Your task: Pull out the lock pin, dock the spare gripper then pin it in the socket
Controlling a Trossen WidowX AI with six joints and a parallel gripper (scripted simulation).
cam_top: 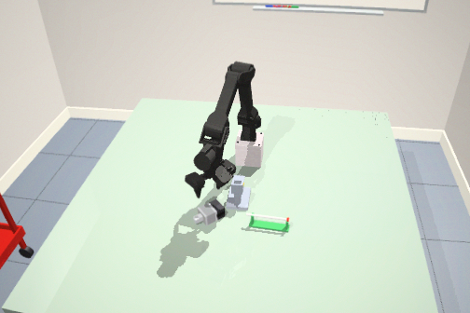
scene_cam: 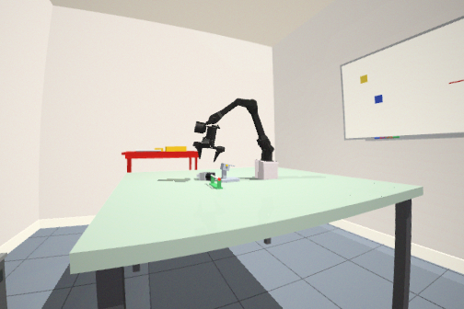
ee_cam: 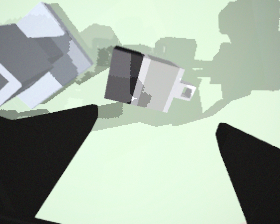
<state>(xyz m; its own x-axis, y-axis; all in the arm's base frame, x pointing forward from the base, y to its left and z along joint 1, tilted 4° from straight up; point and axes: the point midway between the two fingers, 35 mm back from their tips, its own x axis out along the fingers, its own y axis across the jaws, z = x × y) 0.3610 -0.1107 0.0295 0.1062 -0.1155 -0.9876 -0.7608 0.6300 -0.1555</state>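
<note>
My gripper (cam_top: 209, 191) (scene_cam: 207, 159) (ee_cam: 156, 119) is open and empty, raised above the table near the spare gripper. The spare gripper (cam_top: 207, 214) (scene_cam: 202, 176) (ee_cam: 158, 84), a grey block with a black end, lies on the table. Its spigot (ee_cam: 186, 91) has a square hole and points away from the mount. The pale blue-grey mount (cam_top: 237, 189) (scene_cam: 225, 173) (ee_cam: 41, 21) stands beside it, with a small yellow spot near its socket. Whether anything is through the socket I cannot tell. A white rod (cam_top: 270, 217) with a red end lies along a green rack (cam_top: 269, 226) (scene_cam: 214, 185).
The arm's pale base block (cam_top: 249, 153) (scene_cam: 266, 169) stands behind the mount. The green rack is to the right of the mount in the top view. A red cart (cam_top: 10, 236) (scene_cam: 161, 155) stands off the table.
</note>
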